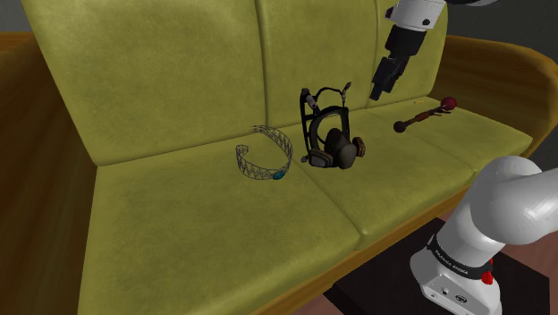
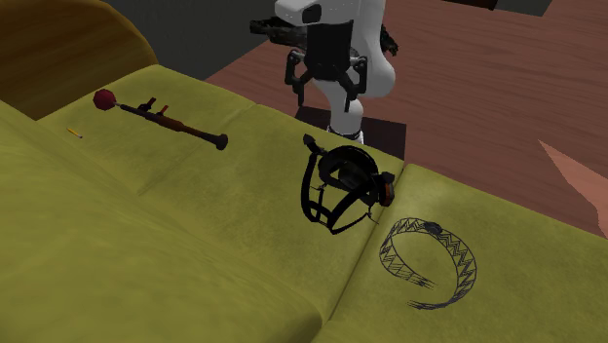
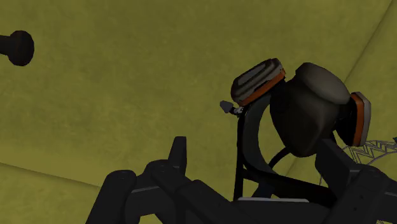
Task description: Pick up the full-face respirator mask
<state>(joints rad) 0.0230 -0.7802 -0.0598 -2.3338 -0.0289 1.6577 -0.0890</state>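
On the sofa seat: we found the full-face respirator mask [image 1: 333,136] standing by the seam between two yellow-green cushions, close to the backrest.
Mask's look: we noted a dark facepiece, an orange-rimmed filter on each side, and black head straps rising in a loop above it.
Claw's place: we saw the black gripper [image 1: 381,89] hanging above the seat, up and to the shoulder view's right of the mask and apart from it.
Claw's state: we read its fingers as spread apart in the second exterior view, clasping nothing.
Wrist view: we looked along the fingers at the mask's filters and straps, which neither finger touched, with the cushion behind.
Nearest neighbour: we made out a wire band [image 1: 264,157] of lattice work with a teal stone, lying near the mask on the shoulder view's left, not touching it.
Farther neighbour: we saw a dark rod [image 1: 424,114] with a red ball at one end, lying on the cushion at the shoulder view's right, well apart from the mask.
Furniture: we took the sofa [image 1: 161,80] to be yellow-green with a brown wooden frame.
Base: we saw the white arm [image 1: 519,210] rising from its dark stand [image 1: 384,288] in front of the sofa.
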